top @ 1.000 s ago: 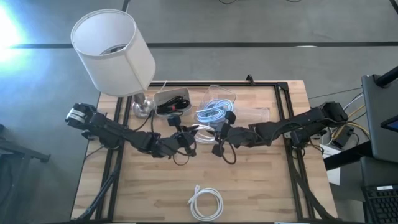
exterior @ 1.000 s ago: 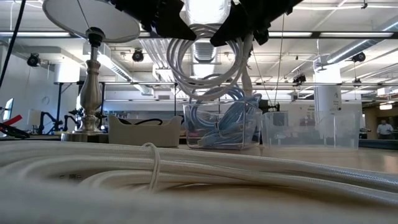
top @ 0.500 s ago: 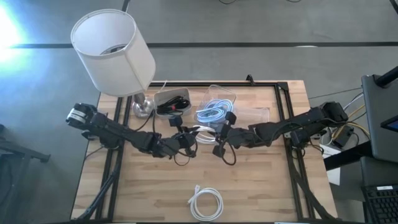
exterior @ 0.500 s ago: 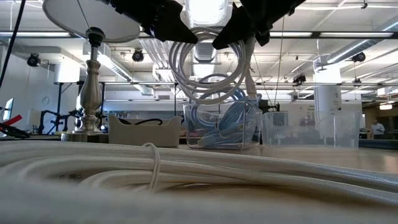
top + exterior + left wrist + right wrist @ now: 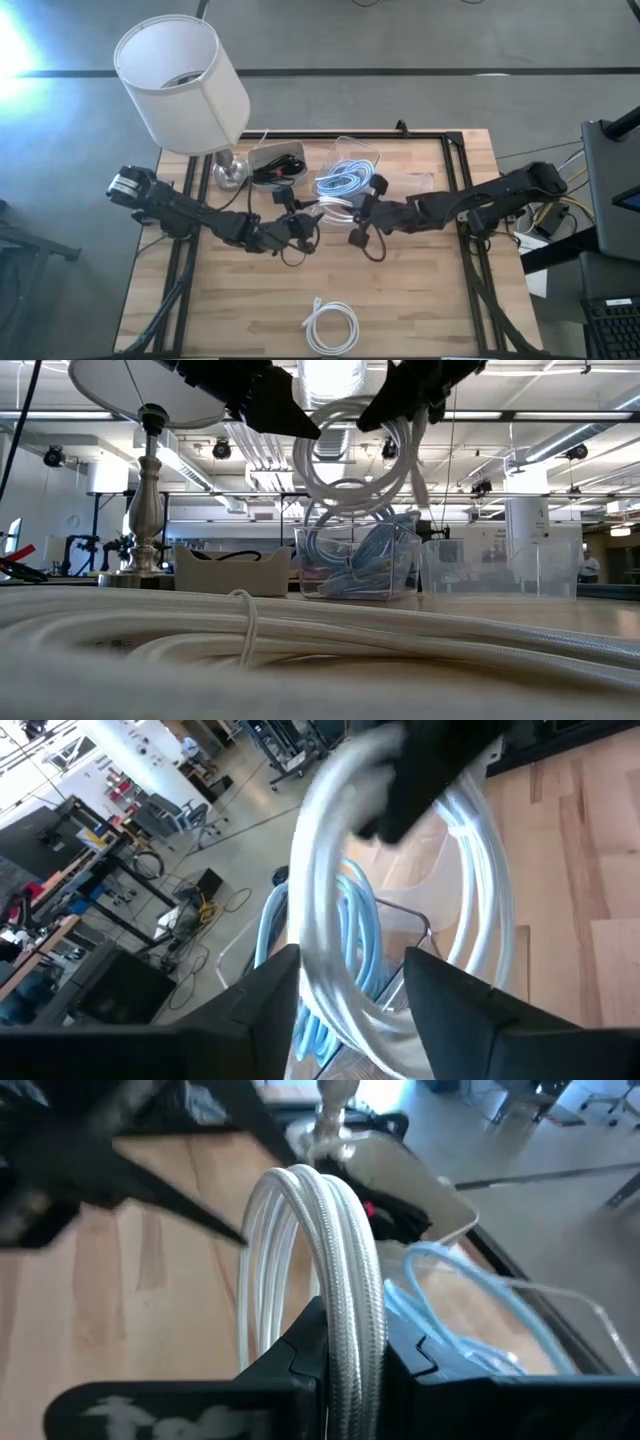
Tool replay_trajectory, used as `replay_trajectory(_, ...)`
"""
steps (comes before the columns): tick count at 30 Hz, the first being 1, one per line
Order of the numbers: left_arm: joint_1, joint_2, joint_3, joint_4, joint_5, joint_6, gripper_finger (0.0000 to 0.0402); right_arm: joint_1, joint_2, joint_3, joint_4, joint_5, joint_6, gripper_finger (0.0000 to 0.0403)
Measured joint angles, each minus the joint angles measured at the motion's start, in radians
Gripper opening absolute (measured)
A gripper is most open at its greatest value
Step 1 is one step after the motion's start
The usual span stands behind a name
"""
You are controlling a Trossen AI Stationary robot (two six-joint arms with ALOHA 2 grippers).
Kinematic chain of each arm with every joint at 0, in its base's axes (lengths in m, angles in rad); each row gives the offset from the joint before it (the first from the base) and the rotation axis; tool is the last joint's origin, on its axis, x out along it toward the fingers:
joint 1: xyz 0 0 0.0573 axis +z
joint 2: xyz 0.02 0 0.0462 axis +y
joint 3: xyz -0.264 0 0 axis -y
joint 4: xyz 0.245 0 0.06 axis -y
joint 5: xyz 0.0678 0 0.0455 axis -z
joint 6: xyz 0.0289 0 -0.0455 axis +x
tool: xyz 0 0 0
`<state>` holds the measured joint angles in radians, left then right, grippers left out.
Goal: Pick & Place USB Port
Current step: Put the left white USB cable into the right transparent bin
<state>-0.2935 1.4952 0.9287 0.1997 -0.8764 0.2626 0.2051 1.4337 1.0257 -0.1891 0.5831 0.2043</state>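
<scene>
- White braided cable coil (image 5: 330, 1270) hangs in the air over the middle of the table (image 5: 420, 300), held up between the two arms, just in front of the bins.
- Right gripper (image 5: 345, 1355): fingers closed tight on the coil, strands pinched between them, as the right wrist view shows.
- Left gripper (image 5: 305, 228): fingers spread, one on each side of the coil in the left wrist view; whether they touch it, cannot tell.
- In the low view the coil (image 5: 365, 480) dangles clear of the tabletop, above the clear bin (image 5: 358, 565) that holds blue cable (image 5: 340, 180).
- An empty-looking clear bin (image 5: 405, 184) sits just right of that one; a grey tray (image 5: 275, 160) with dark items sits left of it, beside the lamp (image 5: 185, 85) at the back left corner.
- Second white coil (image 5: 332, 326) lies flat near the front edge, well apart from both grippers.
- Open wood: wide bare area between arms and front edge, also along left and right edges in front of the arms. The back strip is crowded by bins, tray and lamp base.
</scene>
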Motion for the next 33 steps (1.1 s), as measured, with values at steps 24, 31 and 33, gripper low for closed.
replay_trajectory(24, 0.006, 0.000, 0.000, -0.008, 0.053, -0.032, 0.0181, 0.072, -0.304, -0.180, -0.675, 0.347, 0.272, 0.0038)
replay_trajectory(31, 0.010, 0.000, 0.000, -0.007, 0.053, -0.040, 0.0180, 0.058, -0.306, -0.341, -0.647, 0.354, 0.193, 0.0038)
replay_trajectory(33, 0.011, 0.000, 0.000, -0.006, 0.053, -0.040, 0.0179, 0.051, -0.305, -0.382, -0.616, 0.360, 0.180, 0.0038)
